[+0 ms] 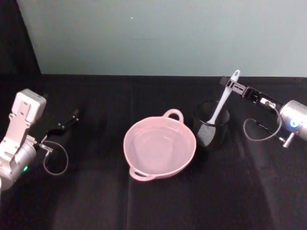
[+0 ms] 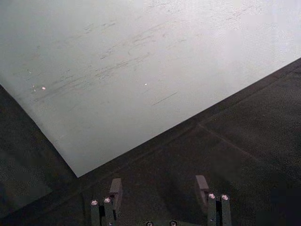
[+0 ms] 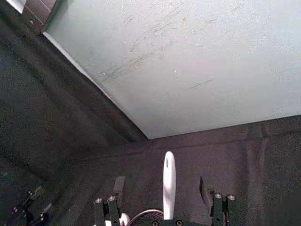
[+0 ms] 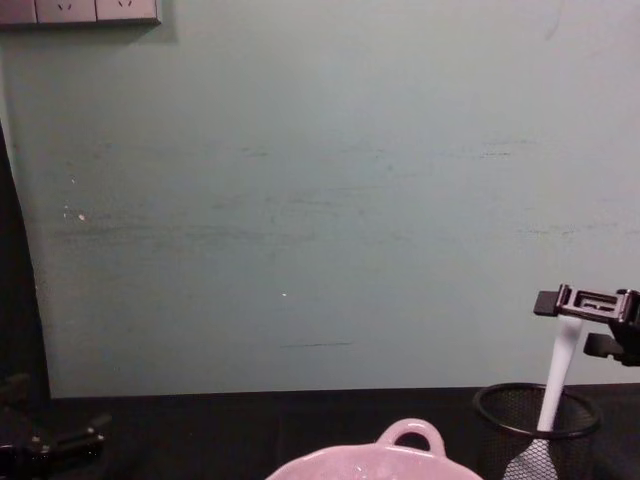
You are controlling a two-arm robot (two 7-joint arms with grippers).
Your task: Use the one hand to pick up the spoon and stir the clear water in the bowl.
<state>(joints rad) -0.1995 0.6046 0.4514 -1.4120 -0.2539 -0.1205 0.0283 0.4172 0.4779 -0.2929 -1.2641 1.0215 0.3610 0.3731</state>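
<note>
Pink bowl (image 1: 135,139) stands centre on the black table (image 1: 240,191). Left gripper (image 1: 67,122) hangs well to its left, fingers spread. Just right of the bowl, the mesh cup (image 1: 206,136) holds the leaning spoon (image 1: 221,105). Right gripper (image 1: 229,85) straddles the upper handle, fingers apart, unclamped.

A pale green, scuffed wall (image 4: 320,200) rises behind the black-clothed table (image 1: 144,206), with sockets (image 4: 95,10) high up.

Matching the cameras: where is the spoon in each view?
Head view: right of centre, spoon standing in mesh cup, open right gripper around its handle.
Chest view: lower right, rising from the cup.
Right wrist view: bottom centre, between the fingers.
Shared landmark: the pale wall. The left gripper sits far left.
</note>
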